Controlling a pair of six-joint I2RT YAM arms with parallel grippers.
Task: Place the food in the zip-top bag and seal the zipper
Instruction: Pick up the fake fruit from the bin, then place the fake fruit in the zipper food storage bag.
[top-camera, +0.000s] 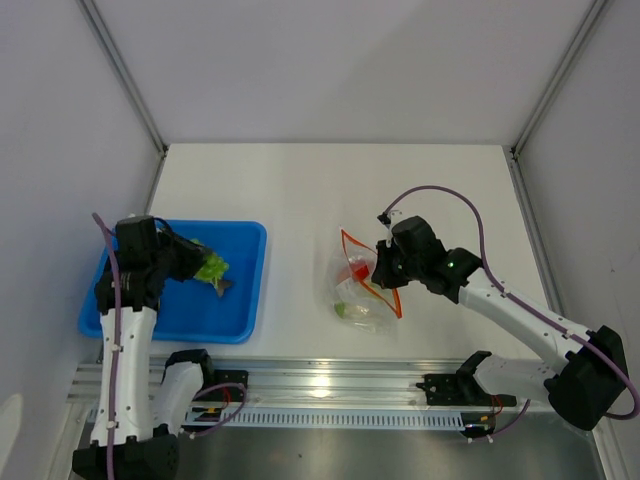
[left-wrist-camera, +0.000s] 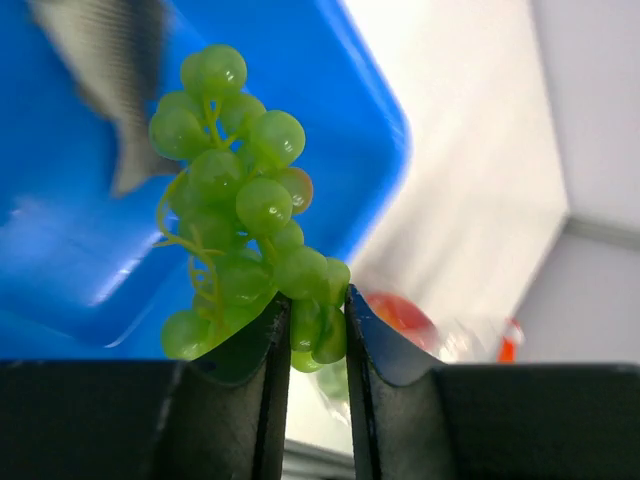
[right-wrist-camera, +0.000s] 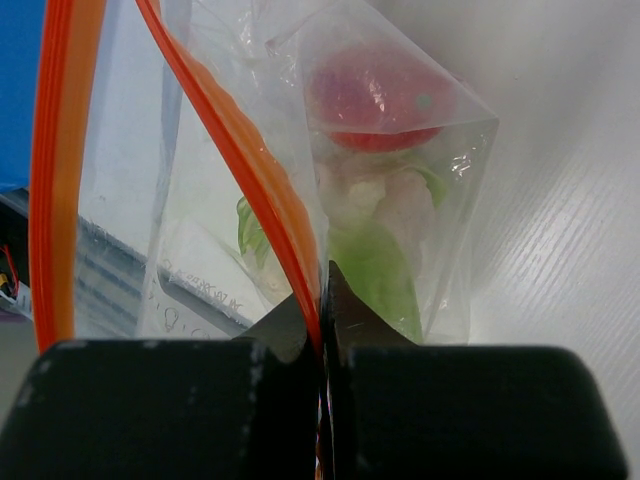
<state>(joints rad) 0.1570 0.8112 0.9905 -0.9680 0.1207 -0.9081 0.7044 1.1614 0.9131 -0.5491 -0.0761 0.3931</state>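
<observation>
The left jaws are pinching one end of a bunch of green grapes, holding it over the blue tray, where a grey fish is lying. The right jaws are clamping shut on the orange-red zipper of the clear, crinkly zip-top bag, which is sitting mid-bench with its mouth gaping. A red fruit and green leafy pieces are showing through it.

Bright, even light; grey fish blurred, maybe motion.
</observation>
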